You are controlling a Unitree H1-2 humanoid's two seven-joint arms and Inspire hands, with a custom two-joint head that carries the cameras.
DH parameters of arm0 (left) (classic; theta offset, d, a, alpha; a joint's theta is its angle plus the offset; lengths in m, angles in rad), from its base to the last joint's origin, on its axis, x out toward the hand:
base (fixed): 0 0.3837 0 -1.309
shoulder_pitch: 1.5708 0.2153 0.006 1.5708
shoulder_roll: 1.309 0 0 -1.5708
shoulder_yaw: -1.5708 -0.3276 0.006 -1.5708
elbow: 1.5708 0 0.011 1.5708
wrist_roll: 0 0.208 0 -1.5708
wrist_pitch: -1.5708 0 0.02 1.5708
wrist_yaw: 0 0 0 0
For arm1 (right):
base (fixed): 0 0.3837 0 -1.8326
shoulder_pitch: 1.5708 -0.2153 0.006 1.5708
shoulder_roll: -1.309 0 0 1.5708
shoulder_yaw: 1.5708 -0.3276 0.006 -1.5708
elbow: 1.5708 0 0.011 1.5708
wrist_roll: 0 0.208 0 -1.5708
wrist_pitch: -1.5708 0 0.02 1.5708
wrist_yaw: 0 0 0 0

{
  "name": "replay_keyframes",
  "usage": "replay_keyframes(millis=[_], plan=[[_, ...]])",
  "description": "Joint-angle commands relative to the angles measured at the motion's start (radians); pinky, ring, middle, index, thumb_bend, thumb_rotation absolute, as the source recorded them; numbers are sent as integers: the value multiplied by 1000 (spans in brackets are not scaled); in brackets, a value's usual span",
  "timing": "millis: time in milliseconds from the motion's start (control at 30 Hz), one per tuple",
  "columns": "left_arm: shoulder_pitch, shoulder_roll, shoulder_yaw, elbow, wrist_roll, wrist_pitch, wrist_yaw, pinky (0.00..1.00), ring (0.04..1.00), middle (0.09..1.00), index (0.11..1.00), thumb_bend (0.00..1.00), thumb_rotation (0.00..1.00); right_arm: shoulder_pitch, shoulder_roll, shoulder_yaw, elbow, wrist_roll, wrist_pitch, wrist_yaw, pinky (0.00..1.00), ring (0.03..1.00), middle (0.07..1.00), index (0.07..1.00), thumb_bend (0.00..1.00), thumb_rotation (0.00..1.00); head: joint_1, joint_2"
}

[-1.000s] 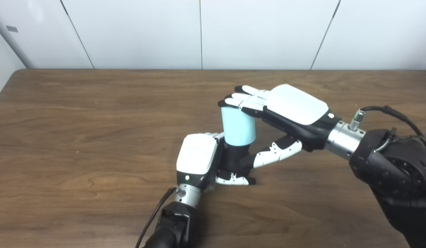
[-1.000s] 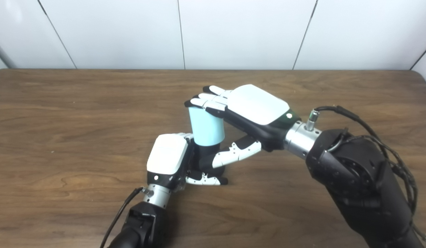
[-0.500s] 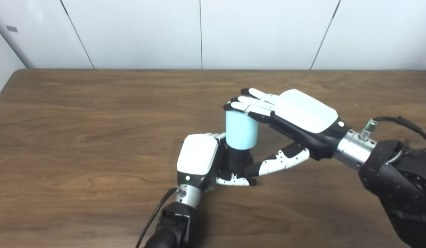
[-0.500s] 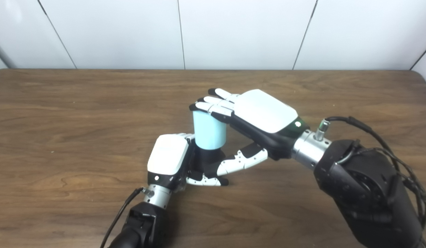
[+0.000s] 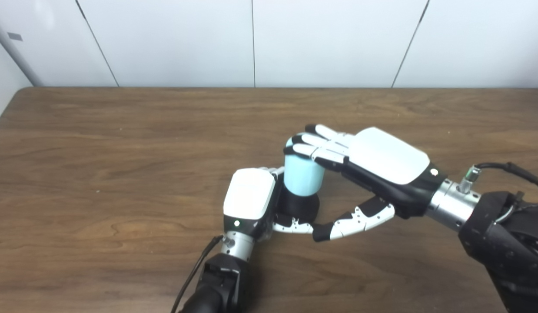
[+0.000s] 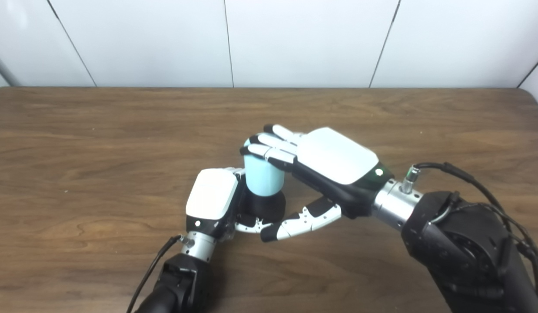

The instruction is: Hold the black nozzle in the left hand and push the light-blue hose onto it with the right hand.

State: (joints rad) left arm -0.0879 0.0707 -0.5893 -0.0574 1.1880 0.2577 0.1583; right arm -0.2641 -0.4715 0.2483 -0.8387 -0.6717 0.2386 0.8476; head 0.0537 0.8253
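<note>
1. Near the middle of the frame, the left hand (image 5: 250, 200) stood on the brown wooden table (image 5: 99, 174) with its white back toward the camera, its fingers wrapped round the black round nozzle (image 5: 297, 208) and clamping it upright.

2. Directly above that grip, the short light-blue cylindrical hose (image 5: 302, 176) sat upright on the nozzle, its lower rim over the black body and its long axis running roughly straight up and down, in line with the nozzle.

3. From the right of the frame, the right hand (image 5: 373, 167) lay flat over the hose, its fingers (image 5: 314, 143) pressed on the top rim and its thumb hanging free below, touching nothing that could be seen. It gripped nothing; the fingers were stretched out, pushing rather than clasping.

4. The coming move appeared to turn on that shared vertical axis: the hose lay straight under the right fingers and straight over the left grip, so any further push should go down along it.

5. A dark band of nozzle showed below the hose, so seating looked unfinished.
</note>
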Motion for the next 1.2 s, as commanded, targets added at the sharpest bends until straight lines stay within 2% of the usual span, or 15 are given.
replay_keyframes(millis=[0, 233, 367, 767, 967, 1167], plan=[[43, 12, -19, 57, -12, 8, -89, 513, 521, 452, 504, 524, 0, -12, -19, -10, -16, -7, -1, 16, 889, 996, 955, 904, 589, 803, 1, 0], [41, 11, -21, 54, -9, 15, -106, 499, 507, 429, 505, 523, 0, -12, -18, -15, -15, -11, -4, 19, 898, 1000, 961, 914, 589, 810, -3, -1], [41, 11, -19, 59, -11, 11, -97, 494, 510, 434, 506, 523, 0, -14, -5, -33, -9, 5, -11, -10, 891, 997, 966, 916, 582, 788, -3, -3], [46, 9, -23, 58, -10, 16, -106, 487, 516, 412, 512, 520, 0, -69, 31, -83, 4, 13, -22, -50, 922, 1000, 998, 944, 580, 863, -3, -3], [48, 12, -24, 59, -10, 13, -103, 491, 517, 410, 515, 519, 0, -77, 32, -96, 8, 29, -20, -58, 926, 1000, 999, 948, 583, 817, -4, -2], [48, 12, -24, 65, -9, 12, -98, 476, 496, 400, 512, 518, 0, -68, 30, -93, 12, 13, -35, -58, 912, 1000, 1000, 947, 584, 822, -4, -2]])
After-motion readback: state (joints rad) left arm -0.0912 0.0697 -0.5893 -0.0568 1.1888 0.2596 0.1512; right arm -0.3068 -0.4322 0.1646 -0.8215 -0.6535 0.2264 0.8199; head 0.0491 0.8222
